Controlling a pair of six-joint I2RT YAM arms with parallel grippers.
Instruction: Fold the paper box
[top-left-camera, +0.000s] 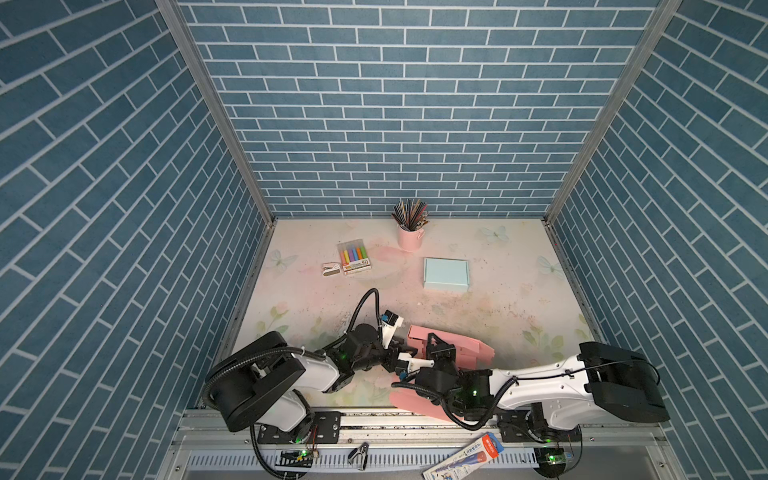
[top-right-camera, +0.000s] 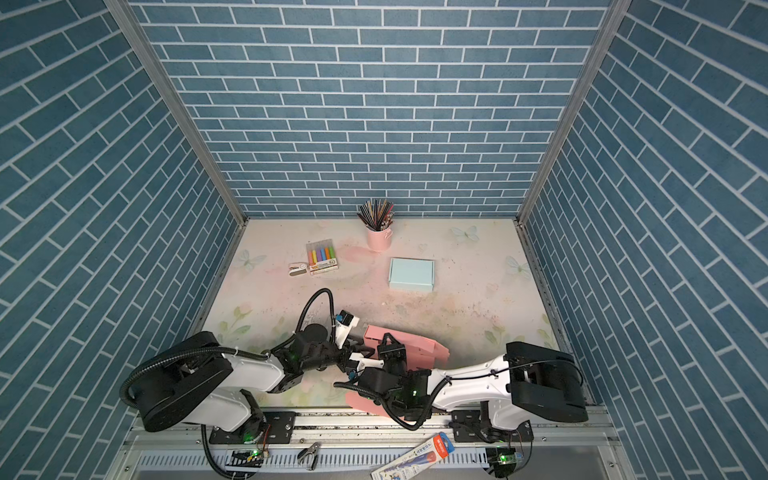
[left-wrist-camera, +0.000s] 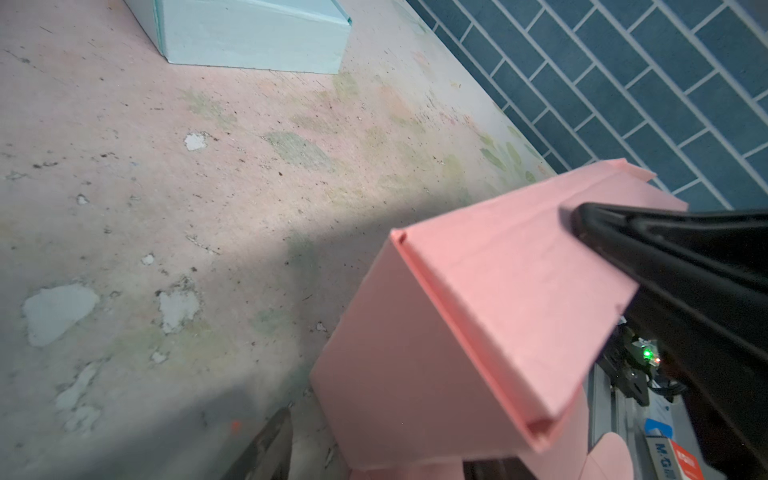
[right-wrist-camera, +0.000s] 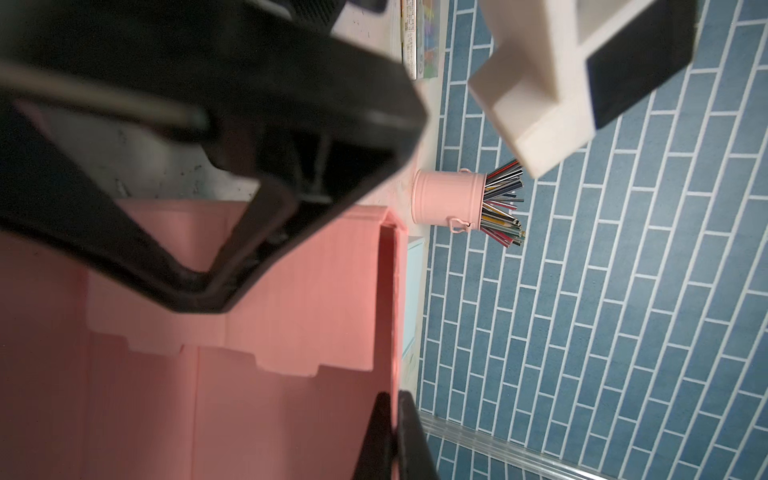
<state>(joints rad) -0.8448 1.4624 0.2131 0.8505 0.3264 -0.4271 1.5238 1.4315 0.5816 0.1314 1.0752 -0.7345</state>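
Light: soft, even, overhead in both top views | Shadow: I darken the worktop (left-wrist-camera: 187, 415) from 6 toward centre, left wrist view | Blur: my right hand (left-wrist-camera: 590, 226) soft at 3 | Edges: walls (top-left-camera: 104, 208) splay.

Right pincer (right-wrist-camera: 395, 401) pinches the pink paper box (right-wrist-camera: 249, 395) wall

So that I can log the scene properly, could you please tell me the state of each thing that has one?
pink paper box: partly folded, one long wall raised, not closed.
light blue box: fully folded, closed, lying flat.
pencil cup: upright, full.
marker pack: closed, lying flat.
left gripper: open, astride the raised wall.
right gripper: shut on the pink paper box's wall.
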